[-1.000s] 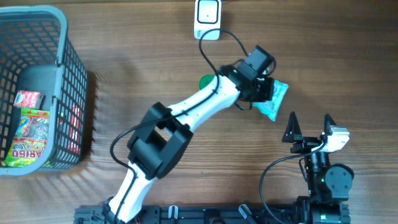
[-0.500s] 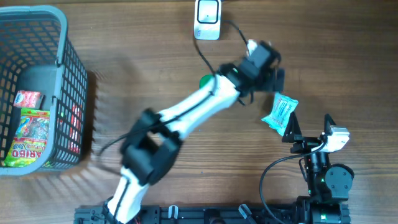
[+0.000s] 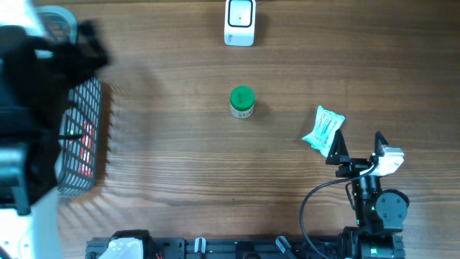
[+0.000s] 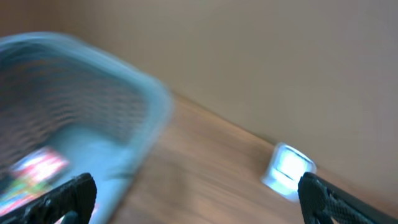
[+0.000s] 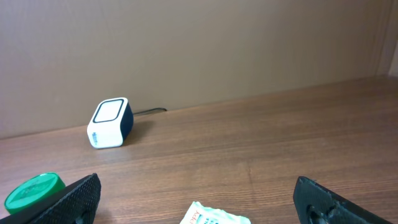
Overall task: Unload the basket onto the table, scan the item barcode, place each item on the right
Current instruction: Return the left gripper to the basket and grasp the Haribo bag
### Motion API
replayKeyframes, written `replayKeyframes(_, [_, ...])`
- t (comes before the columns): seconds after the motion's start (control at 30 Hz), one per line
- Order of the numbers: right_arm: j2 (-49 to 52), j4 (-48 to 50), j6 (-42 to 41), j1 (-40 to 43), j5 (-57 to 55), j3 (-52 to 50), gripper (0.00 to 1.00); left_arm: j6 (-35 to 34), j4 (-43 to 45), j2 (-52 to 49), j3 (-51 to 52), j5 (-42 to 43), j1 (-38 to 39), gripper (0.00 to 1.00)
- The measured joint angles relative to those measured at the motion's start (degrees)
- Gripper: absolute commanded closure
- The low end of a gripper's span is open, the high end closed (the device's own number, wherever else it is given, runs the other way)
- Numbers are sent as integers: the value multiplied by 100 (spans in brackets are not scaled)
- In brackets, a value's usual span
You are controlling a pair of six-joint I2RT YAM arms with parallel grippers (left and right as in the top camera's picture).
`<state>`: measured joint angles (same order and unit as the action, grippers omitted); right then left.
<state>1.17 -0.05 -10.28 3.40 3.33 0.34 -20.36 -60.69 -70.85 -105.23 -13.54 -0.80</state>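
The worktop (image 3: 180,180) carries a grey basket (image 3: 88,104) well to the left of the scanner (image 3: 239,21). A blurred pack (image 4: 37,171) shows inside it, so I judge that more scanning is left. The left end effector (image 4: 202,199) hovers over that basket, spread and empty. The right end effector (image 3: 357,144), also spread, rests nearer the robot than the scanner, to its right. The blue packet (image 3: 323,129) lies free just beside its left finger and is perhaps already scanned.

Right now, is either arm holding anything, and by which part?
Nothing held: left fingers and right fingers are open, empty; packet lies free on the table.
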Motion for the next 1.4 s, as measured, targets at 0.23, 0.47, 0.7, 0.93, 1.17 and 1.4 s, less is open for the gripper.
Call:
replayKeyframes(0.23, [0, 0, 2, 0, 2, 0, 0, -1950, -717, -1272, 374, 328, -2789, 0])
replayKeyframes(0.47, [0, 0, 2, 0, 2, 0, 1, -1801, -892, -2551, 994, 208, -3185, 4])
replayKeyframes(0.7, [0, 0, 2, 0, 2, 0, 0, 260, -225, -2559, 2341, -166, -3189, 0])
replayKeyframes(0.93, [0, 0, 2, 0, 2, 0, 0, 2946, 96, -2564, 3101, -315, -3536, 0])
replayKeyframes(1.17, [0, 0, 2, 0, 2, 0, 0, 4218, 719, -2662, 3178, -378, -3980, 0])
replayKeyframes(1.4, [0, 0, 2, 0, 2, 0, 0, 4824, 745, -3620, 3180, -380, -3987, 0])
